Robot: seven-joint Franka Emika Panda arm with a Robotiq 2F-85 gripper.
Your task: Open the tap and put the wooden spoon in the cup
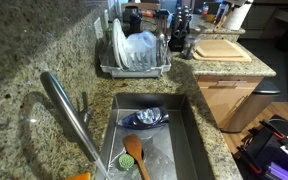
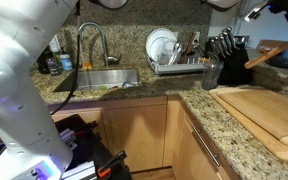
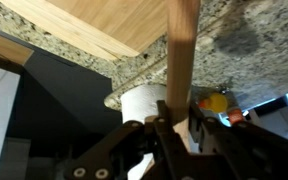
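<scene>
In the wrist view my gripper (image 3: 176, 118) is shut on the straight handle of the wooden spoon (image 3: 183, 55). The handle runs up past the granite counter edge; the spoon's head is out of that view. In an exterior view the gripper (image 2: 274, 8) hangs high at the top right, above the counter, with a wooden piece (image 2: 274, 52) just below it. The steel tap (image 1: 64, 105) slants over the sink (image 1: 189, 135), far from the gripper; its arched spout (image 2: 92, 40) also shows. A pale cup (image 2: 212, 73) stands on the counter beside the knife block (image 2: 231, 58).
Another wooden spoon (image 1: 134, 152) and a blue item (image 1: 146, 118) lie in the sink. A dish rack (image 1: 136, 55) with plates stands behind it. Large cutting boards (image 2: 269, 115) (image 1: 222, 48) cover the counter. A white cylinder (image 3: 144, 100) stands below the gripper.
</scene>
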